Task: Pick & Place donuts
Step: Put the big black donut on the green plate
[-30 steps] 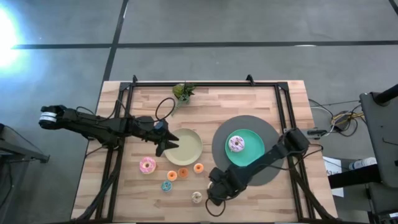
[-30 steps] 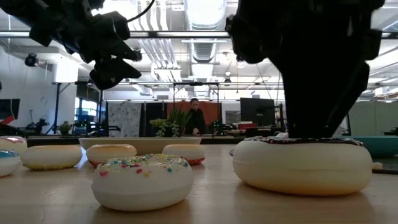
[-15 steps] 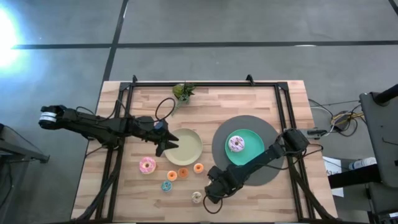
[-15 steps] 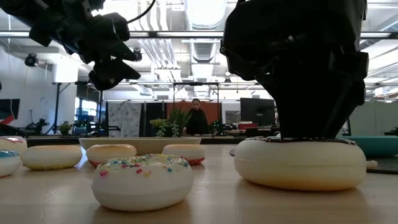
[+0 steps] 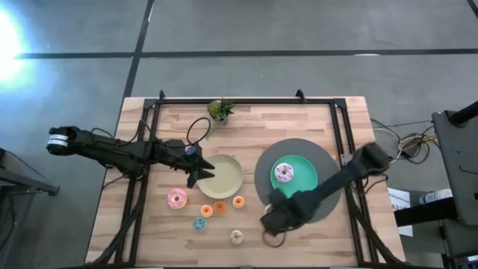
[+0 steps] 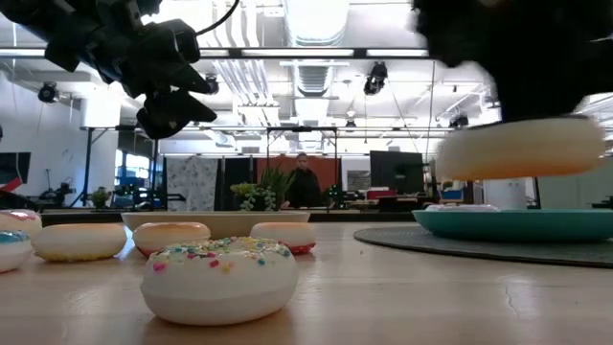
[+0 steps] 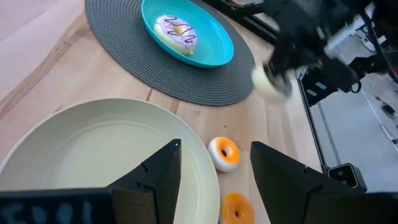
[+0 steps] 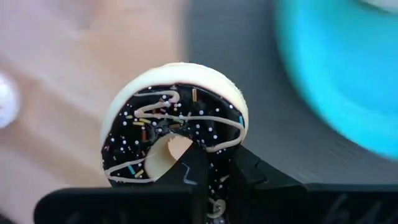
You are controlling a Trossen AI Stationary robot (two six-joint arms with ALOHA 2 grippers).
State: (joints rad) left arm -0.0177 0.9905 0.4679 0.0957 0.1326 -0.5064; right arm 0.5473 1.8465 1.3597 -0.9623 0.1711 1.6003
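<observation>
Right wrist view: I am carrying the chocolate-iced sprinkled toy donut (image 8: 176, 144), right claw (image 8: 211, 177) clamped, toward the teal round plate (image 8: 348, 74); release comes next.

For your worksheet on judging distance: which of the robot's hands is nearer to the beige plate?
The left. The left hand hangs at the rim of the beige plate, fingers open. The right hand, holding the chocolate donut, is off by the grey mat.

In the high view the right claw (image 5: 275, 223) covers the chocolate donut (image 8: 174, 142) it grips; in the low view this donut blurs, and a pink donut (image 6: 14, 222) is cut off
</observation>
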